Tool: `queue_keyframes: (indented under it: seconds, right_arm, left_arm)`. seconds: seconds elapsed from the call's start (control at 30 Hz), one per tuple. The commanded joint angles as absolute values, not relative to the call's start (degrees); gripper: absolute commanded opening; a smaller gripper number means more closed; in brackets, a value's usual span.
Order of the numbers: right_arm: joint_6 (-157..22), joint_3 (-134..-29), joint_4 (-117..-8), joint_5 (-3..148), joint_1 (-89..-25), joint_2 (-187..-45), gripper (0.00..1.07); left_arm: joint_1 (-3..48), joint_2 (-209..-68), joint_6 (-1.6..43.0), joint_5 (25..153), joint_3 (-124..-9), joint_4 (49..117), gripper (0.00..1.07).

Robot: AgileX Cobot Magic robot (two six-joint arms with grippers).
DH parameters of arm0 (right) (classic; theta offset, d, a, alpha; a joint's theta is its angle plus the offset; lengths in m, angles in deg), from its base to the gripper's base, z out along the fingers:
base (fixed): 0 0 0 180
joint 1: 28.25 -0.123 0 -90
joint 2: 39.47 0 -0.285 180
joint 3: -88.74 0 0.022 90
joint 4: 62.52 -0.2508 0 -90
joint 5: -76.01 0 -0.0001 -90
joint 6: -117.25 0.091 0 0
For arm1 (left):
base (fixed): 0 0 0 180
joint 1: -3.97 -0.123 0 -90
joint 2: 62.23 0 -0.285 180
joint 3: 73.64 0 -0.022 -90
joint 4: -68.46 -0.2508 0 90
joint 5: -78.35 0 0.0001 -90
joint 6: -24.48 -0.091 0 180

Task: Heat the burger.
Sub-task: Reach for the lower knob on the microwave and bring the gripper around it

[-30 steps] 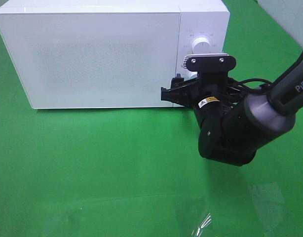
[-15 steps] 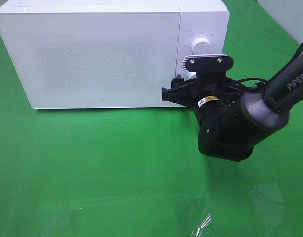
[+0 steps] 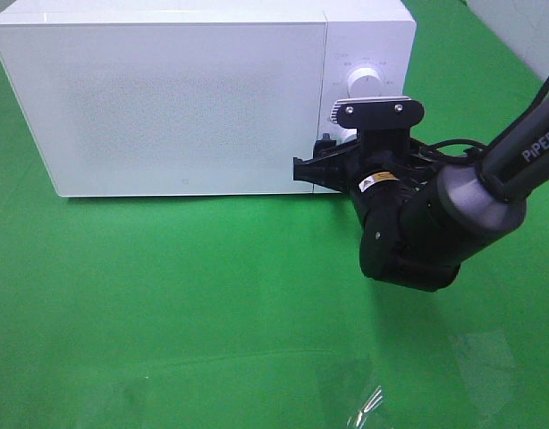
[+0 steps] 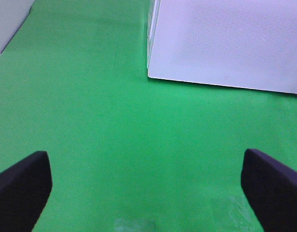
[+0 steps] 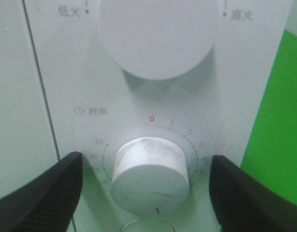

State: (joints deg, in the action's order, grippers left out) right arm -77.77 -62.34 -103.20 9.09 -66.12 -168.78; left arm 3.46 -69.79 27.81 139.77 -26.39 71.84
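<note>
You see no burger in any view; the microwave (image 3: 167,98) door is closed, so it is likely inside. The timer knob (image 5: 151,166) lies dead ahead of your right tool (image 5: 146,191), between its spread fingers, ungripped. Your left tool (image 4: 148,188) gapes over the surface (image 4: 114,121), farther off.

Black right arm (image 3: 409,241), grey link (image 3: 476,192) lettered PiPER, yellow label (image 3: 375,181), two-screw black bracket (image 3: 379,113), black cables (image 3: 449,147), dark right gripper (image 5: 146,193)
</note>
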Motion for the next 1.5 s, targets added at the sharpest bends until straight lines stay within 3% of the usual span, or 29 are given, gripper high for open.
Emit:
queue_keyframes:
  seconds: [0.03, 0.07, 0.1, 0.13, 0.17, 0.2, 0.27, 0.37, 0.4, 0.83, 1.1, 1.5]
  right_arm:
    - [-77.8, -63.4, -102.7, 5.3, -65.3, -167.7, 0.65]
    - [-77.8, -63.4, -102.7, 5.3, -65.3, -167.7, 0.65]
    - [-77.8, -63.4, -102.7, 5.3, -65.3, -167.7, 0.58]
    - [-77.8, -63.4, -102.7, 5.3, -65.3, -167.7, 0.58]
    - [-77.8, -63.4, -102.7, 5.2, -65.3, -167.7, 0.49]
    - [-77.8, -63.4, -102.7, 5.2, -65.3, -167.7, 0.49]
    - [-77.8, -63.4, -101.9, 4.9, -65.3, -167.7, 0.20]
    - [-77.9, -63.4, -101.4, 4.8, -65.3, -167.7, 0.12]
    - [-78.2, -63.4, -100.4, 4.6, -65.3, -167.7, 0.00]
    - [-68.9, -63.4, -100.1, 4.6, -65.3, -167.7, 0.00]
    - [-13.0, -63.4, -90.9, 6.1, -65.3, -167.8, 0.00]
    - [16.9, -63.4, -85.1, 6.1, -65.3, -167.8, 0.00]
  left_arm:
    - [3.3, -68.8, 27.9, 139.3, -26.2, 71.9, 0.99]
    - [3.3, -68.8, 27.9, 139.3, -26.2, 71.9, 0.99]
    - [3.3, -68.8, 27.9, 139.3, -26.2, 71.9, 0.99]
    - [3.3, -68.8, 27.9, 139.3, -26.2, 71.9, 0.99]
    - [3.3, -68.8, 27.9, 139.3, -26.2, 71.9, 0.99]
    - [3.3, -68.8, 27.9, 139.3, -26.2, 71.9, 0.99]
    - [3.3, -68.8, 27.9, 139.3, -26.2, 71.9, 0.99]
    - [3.3, -68.8, 27.9, 139.3, -26.2, 71.9, 0.99]
    - [3.3, -68.8, 27.9, 139.3, -26.2, 71.9, 0.99]
    - [3.3, -68.8, 27.9, 139.3, -26.2, 71.9, 0.99]
    - [3.3, -68.8, 27.9, 139.3, -26.2, 71.9, 0.99]
    - [3.3, -68.8, 27.9, 139.3, -26.2, 71.9, 0.99]
